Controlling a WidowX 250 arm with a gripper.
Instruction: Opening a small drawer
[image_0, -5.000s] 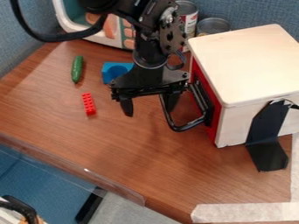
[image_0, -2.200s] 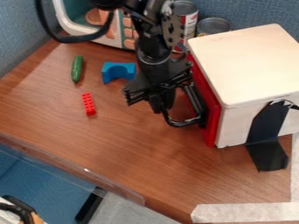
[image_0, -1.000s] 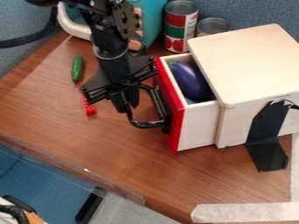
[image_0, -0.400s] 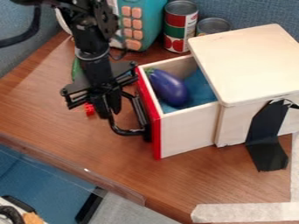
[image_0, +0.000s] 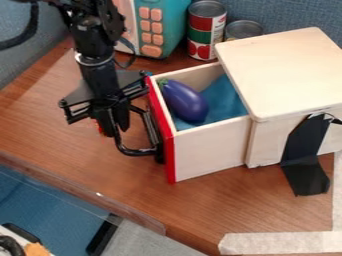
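drawer (image_0: 210, 152) and tool (image_0: 116, 131) slid a touch further left | tool's clamped on the handle (image_0: 139, 152), so it can tug | drawer's well open, in from the counter's (image_0: 133, 200) front edge; tape (image_0: 304, 155) probably anchors the box (image_0: 284, 70) lol

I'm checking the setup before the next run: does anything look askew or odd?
The black tape running from the wooden box onto the table looks makeshift, with a ragged top edge; nothing looks spilled.

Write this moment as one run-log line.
drawer: open, jutting from wooden box | gripper: closed on black handle | contents: purple eggplant, blue lining
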